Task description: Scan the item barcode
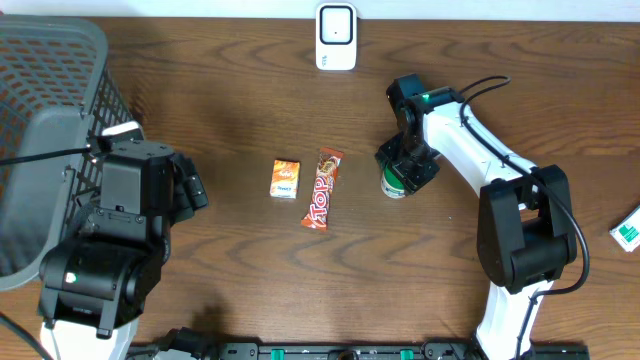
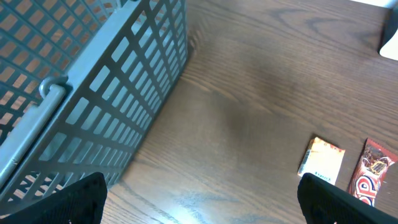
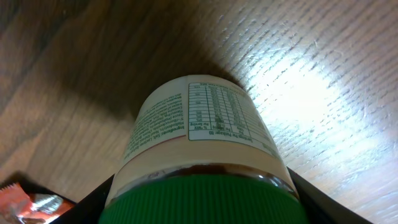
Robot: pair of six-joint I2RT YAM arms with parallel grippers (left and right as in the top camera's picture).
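Jar (image 3: 205,137) sits on tabletop (image 1: 250,90) between right fingers (image 3: 93,208), can't tell if clamped yet. Left fingers (image 2: 68,202) wide apart, empty, near basket (image 2: 93,81).

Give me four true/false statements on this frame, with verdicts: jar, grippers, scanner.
1. The jar has a green lid. True.
2. The left gripper holds the bar. False: it is open and empty, and the bar lies on the table.
3. The right gripper straddles the jar. True.
4. The scanner sits in the basket. False: it stands on the table at the far edge, well clear of the basket.
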